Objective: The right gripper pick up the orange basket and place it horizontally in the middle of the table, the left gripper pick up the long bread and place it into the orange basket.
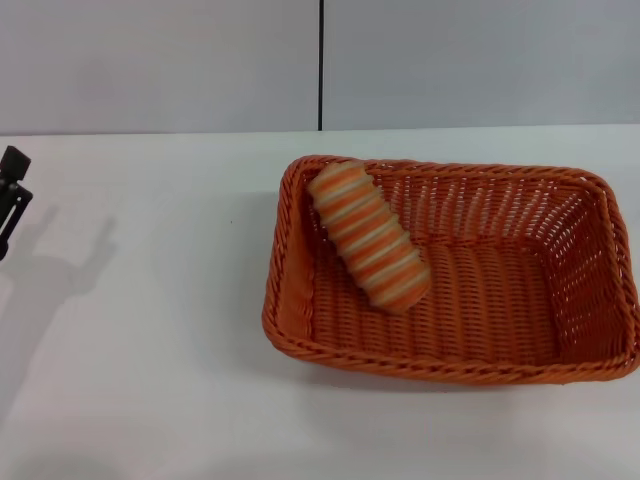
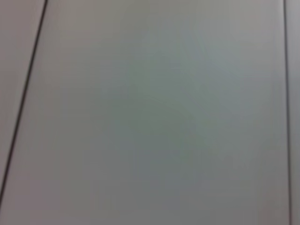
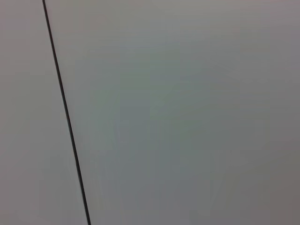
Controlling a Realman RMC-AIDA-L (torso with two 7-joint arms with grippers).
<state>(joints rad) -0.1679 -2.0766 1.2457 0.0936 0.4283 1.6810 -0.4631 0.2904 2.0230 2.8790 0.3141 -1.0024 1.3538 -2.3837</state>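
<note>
Nearest my body, the table (image 1: 150, 380) is bare white surface; on it, right of centre, stands the orange basket (image 1: 300, 310), its long side running across my view, that is, horizontally. Inside the basket lies the long bread (image 1: 368, 235); its long axis runs diagonally, one end propped against the rim at the far left corner, the other end resting on the woven floor nearer me and further right; it touches the basket only. At mid-depth, at the far left edge of the head view, my left gripper (image 1: 12, 195) shows as a dark claw, well apart from the basket, with open table between; only part of it is in view, so I cannot tell how far it is spread; it carries nothing that I can see. The bread lies to the right of this gripper, across the table. My right gripper does not appear in any view; both wrist cameras show only grey wall with a dark seam. Farthest off, the grey wall backs the table. I judge both placements done; the remaining move, if any, is retreat to rest, and the left arm is the nearer to the bread.
</note>
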